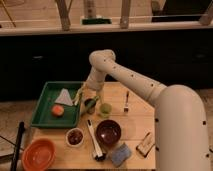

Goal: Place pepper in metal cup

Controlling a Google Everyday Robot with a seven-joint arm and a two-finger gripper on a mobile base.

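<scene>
Dark green and glossy, the pepper is seen lying in the mouth of the dark metal cup, just beside the right edge of the green tray and close to the light green cup. The gripper is positioned directly over the pepper, its yellowish fingertips still well above the vegetable; the fingers are spread. The placing is judged to be done. The metal cup is found right under the pepper, beside the green tray, so no carry toward the front is called for. The arm is reached in from the right foreground, bent at a rounded elbow joint above the table's back edge, with the wrist turned steeply downward.
</scene>
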